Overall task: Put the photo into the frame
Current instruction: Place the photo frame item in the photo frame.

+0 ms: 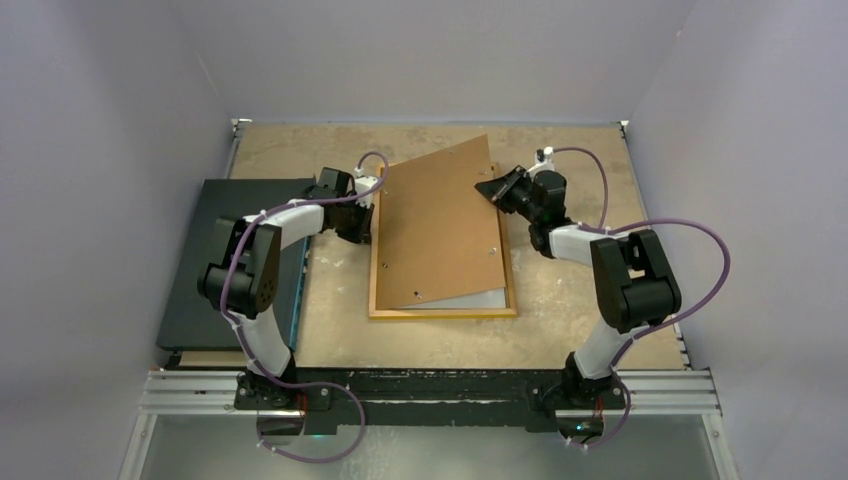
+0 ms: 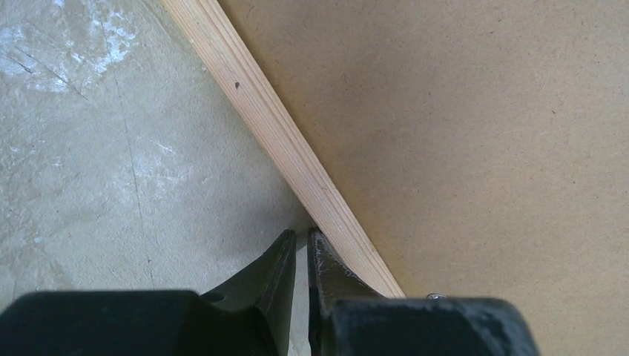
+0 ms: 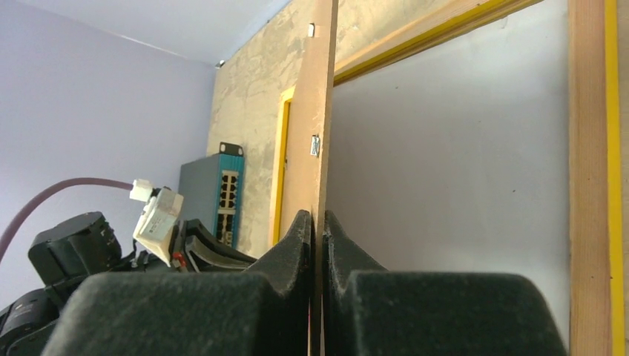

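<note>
The yellow-orange frame lies face down mid-table, its wooden left rail showing in the left wrist view. The photo rests inside it with its white back up; this is the broad pale sheet in the right wrist view. A brown backing board sits skewed over the frame, raised on its right side. My right gripper is shut on that board's right edge. My left gripper is shut and holds nothing, one fingertip against the outside of the frame's left rail.
A flat black network switch lies at the table's left, its teal port side facing right. Pale walls close in the back and both sides. Bare worn tabletop lies right of the frame.
</note>
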{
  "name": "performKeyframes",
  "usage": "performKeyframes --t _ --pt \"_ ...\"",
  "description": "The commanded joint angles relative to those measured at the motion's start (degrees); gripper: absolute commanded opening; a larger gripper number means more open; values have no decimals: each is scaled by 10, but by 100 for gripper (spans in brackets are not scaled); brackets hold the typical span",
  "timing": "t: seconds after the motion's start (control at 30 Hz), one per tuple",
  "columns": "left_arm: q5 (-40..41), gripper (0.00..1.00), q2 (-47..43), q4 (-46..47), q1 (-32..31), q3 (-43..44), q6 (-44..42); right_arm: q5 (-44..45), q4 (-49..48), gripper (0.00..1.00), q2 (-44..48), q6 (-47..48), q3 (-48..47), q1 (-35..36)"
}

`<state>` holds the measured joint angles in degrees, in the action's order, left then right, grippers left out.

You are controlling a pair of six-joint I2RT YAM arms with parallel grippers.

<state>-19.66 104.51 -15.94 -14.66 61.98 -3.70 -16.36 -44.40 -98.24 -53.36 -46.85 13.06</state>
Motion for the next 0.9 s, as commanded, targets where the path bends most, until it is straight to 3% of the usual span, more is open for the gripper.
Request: performKeyframes --t 0.0,0.23,0.37,0.53,0.87 --pt "-29 9 2 3 -5 -3 -2 35 42 7 10 81 -28 17" --pt "-22 9 -5 -1 -4 1 1 103 210 48 -4 158 -106 55" --pt "-23 9 -11 -12 -2 7 -4 157 308 77 -23 196 -160 78" --pt "-23 9 -21 -18 8 7 -10 218 393 97 -43 216 -206 94" --pt "-26 9 -27 -19 19 3 -11 300 487 99 -49 233 -255 116"
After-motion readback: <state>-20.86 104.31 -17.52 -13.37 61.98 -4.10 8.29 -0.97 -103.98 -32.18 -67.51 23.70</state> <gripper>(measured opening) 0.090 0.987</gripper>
